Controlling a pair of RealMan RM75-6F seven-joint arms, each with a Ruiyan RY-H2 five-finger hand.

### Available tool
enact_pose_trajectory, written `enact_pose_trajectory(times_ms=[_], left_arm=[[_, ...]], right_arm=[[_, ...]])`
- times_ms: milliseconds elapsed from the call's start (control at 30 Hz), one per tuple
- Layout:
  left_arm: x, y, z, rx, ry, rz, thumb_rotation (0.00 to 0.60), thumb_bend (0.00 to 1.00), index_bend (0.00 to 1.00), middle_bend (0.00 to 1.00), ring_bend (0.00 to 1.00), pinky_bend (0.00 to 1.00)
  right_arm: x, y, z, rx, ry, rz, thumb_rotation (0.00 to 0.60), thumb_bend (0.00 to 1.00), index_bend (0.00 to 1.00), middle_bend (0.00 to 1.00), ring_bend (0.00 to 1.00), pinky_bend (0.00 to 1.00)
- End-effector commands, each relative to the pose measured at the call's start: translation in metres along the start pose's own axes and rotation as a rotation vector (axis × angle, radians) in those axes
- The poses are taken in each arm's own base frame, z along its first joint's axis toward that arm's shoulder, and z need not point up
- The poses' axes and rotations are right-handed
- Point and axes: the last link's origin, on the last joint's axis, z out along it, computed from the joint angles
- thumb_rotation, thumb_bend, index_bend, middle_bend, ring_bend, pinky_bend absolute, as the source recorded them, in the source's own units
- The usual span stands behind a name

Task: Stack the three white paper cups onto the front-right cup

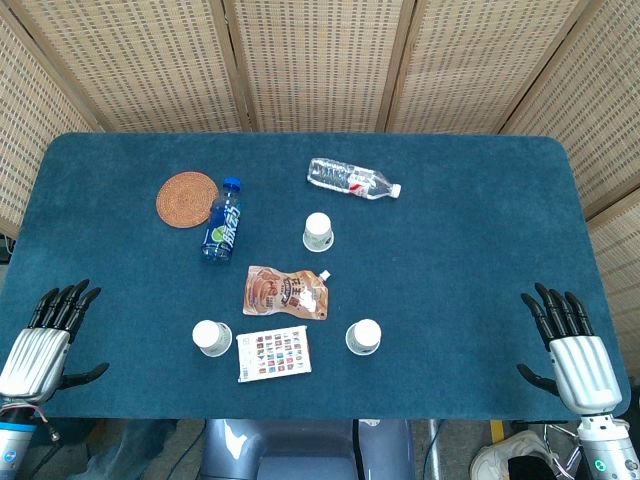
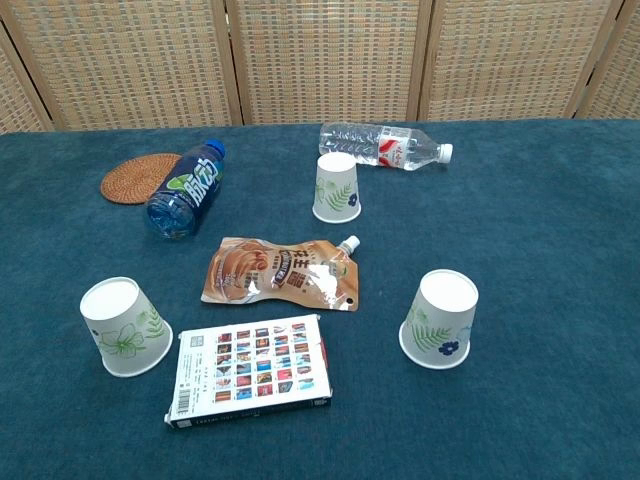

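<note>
Three white paper cups with plant prints stand upside down on the blue table. The front-right cup (image 1: 363, 337) (image 2: 440, 319) is near the front edge. The front-left cup (image 1: 212, 338) (image 2: 125, 326) stands beside a card box. The far cup (image 1: 318, 232) (image 2: 337, 187) sits mid-table. My left hand (image 1: 45, 338) hovers above the front-left table edge, fingers apart and holding nothing. My right hand (image 1: 572, 350) hovers above the front-right edge, also with fingers spread and holding nothing. Neither hand shows in the chest view.
A brown spouted pouch (image 1: 286, 292) (image 2: 281, 271) lies between the cups. A flat card box (image 1: 273, 353) (image 2: 250, 370) lies at the front. A blue bottle (image 1: 222, 220) (image 2: 186, 189), a woven coaster (image 1: 186, 199) (image 2: 137, 178) and a clear water bottle (image 1: 352, 180) (image 2: 385, 145) lie further back.
</note>
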Motion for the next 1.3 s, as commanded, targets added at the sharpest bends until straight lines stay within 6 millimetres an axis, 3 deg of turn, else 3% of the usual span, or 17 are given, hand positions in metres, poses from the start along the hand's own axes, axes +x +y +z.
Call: enact_pose_trajectory(times_ms=[33, 467, 733, 933, 1300], left_arm=[[0.000, 0.000, 0.000, 0.000, 0.000, 0.001, 0.600, 0.00, 0.00, 0.00, 0.00, 0.00], [-0.012, 0.007, 0.009, -0.061, -0.084, 0.020, 0.600, 0.00, 0.00, 0.00, 0.00, 0.00], [-0.035, 0.027, 0.063, -0.276, -0.251, 0.049, 0.600, 0.04, 0.01, 0.00, 0.00, 0.01], [-0.049, 0.050, 0.102, -0.419, -0.321, 0.065, 0.600, 0.13, 0.17, 0.07, 0.08, 0.14], [-0.071, 0.067, 0.131, -0.468, -0.369, 0.087, 0.600, 0.17, 0.27, 0.15, 0.15, 0.19]], right_arm=[[0.000, 0.000, 0.000, 0.000, 0.001, 0.000, 0.600, 0.00, 0.03, 0.00, 0.00, 0.00], [0.002, 0.002, 0.000, -0.008, 0.005, 0.015, 0.600, 0.00, 0.03, 0.00, 0.00, 0.00], [0.002, 0.004, 0.002, -0.017, 0.003, 0.012, 0.600, 0.00, 0.03, 0.00, 0.00, 0.00], [0.000, 0.006, 0.006, -0.036, -0.001, 0.006, 0.600, 0.00, 0.03, 0.00, 0.00, 0.00], [-0.002, 0.009, 0.009, -0.050, -0.009, -0.002, 0.600, 0.00, 0.03, 0.00, 0.00, 0.00]])
